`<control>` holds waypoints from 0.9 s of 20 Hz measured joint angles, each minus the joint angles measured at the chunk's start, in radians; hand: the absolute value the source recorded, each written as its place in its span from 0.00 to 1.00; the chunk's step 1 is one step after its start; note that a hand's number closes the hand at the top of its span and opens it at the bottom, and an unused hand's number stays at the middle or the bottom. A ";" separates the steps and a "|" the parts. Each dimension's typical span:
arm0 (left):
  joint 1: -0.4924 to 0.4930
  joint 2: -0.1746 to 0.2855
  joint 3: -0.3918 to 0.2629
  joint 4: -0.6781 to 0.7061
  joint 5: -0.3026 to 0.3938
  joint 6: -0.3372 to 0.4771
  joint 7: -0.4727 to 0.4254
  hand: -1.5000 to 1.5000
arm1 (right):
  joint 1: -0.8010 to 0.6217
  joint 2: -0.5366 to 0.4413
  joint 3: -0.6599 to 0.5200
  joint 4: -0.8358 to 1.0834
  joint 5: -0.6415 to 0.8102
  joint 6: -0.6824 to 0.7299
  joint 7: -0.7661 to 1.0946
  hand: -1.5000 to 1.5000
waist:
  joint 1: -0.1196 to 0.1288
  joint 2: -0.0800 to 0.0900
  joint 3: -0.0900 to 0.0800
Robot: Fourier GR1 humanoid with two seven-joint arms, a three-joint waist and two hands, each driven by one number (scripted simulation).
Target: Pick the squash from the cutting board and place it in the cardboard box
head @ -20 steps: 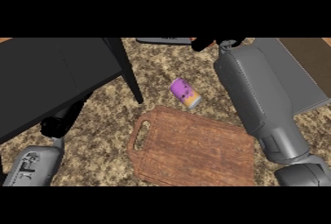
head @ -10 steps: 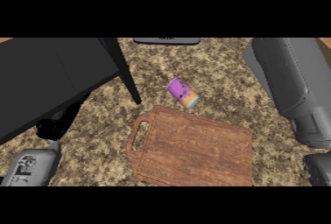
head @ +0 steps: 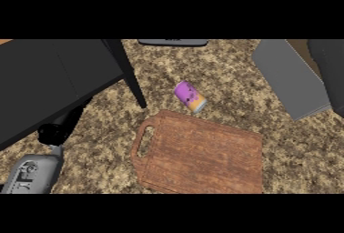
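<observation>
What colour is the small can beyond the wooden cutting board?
The small can is purple with an orange end; head view.

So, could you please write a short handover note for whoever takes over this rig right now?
Left hand: low at the view's left, beside a large black object; grip unclear.
Right hand: out of view; only its grey forearm shows, upper right.
Cutting board: bare. The squash shows nowhere; a purple can lies by the board's far edge.
Cardboard box: not identifiable.
Left: locate the squash and confirm it is boxed.
</observation>
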 measured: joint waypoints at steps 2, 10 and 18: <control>-0.001 0.002 -0.001 0.000 0.002 -0.007 -0.003 0.50 | 0.002 -0.037 -0.023 0.045 -0.024 0.065 -0.026 1.00 | 0.002 0.002 0.000; -0.002 -0.004 0.004 -0.005 0.002 -0.003 0.022 0.50 | 0.041 -0.137 -0.064 0.168 -0.075 0.253 -0.135 0.00 | 0.002 0.000 -0.003; 0.002 -0.006 0.009 -0.006 0.001 -0.008 0.016 0.50 | 0.084 -0.161 -0.107 0.185 -0.144 0.343 -0.340 0.00 | -0.003 0.000 0.000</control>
